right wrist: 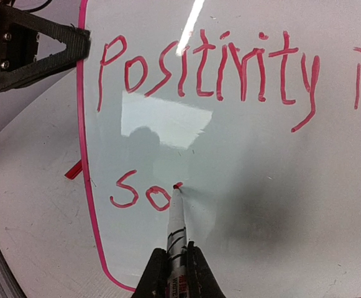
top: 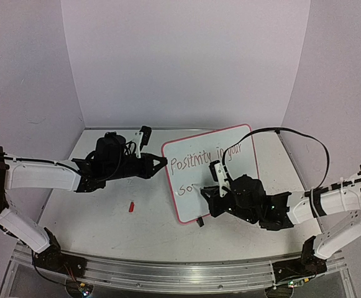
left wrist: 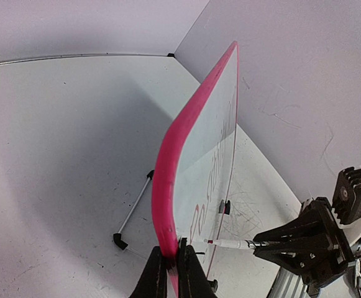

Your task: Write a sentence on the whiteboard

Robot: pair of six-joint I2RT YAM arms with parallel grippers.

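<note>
Clamping edge of tilted whiteboard with left gripper. Squeezing marker in right gripper, pointed straight ahead, tip touching sentence at "So".

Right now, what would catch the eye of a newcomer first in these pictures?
The red sentence on the whiteboard mid-scene reads "Positivity in your", with "So" begun below. The right gripper holds a marker, its tip at that "o". The left gripper clamps the board's pink left edge.
</note>
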